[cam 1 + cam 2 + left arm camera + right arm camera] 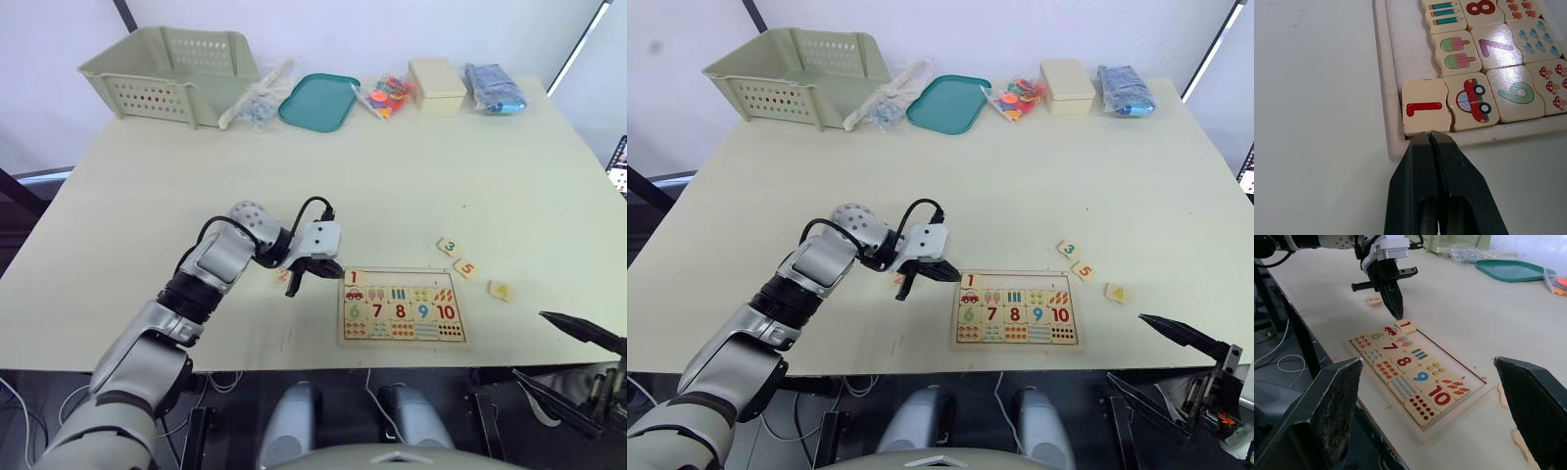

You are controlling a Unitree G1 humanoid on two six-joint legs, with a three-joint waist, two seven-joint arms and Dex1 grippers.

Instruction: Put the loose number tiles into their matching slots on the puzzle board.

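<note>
The puzzle board (342,311) lies near the table's front edge, its lower rows filled with picture tiles and tiles 6 to 10. Tile 1 (1425,106) sits in the far-left slot of the top row, and the slots (1449,357) beside it are bare. My left gripper (1429,134) is shut, with its tip against tile 1's outer edge. Tile 2 (284,276) lies on the table just left of the board. Tiles 3 (448,246), 5 (466,267) and 4 (500,290) lie to the board's right. My right gripper (1428,363) hangs open and empty off the front right.
Along the far edge stand a pale green basket (171,73), a clear plastic bag (257,103), a teal tray (318,101), a bag of coloured pieces (384,96), a cream box (437,83) and a blue packet (493,88).
</note>
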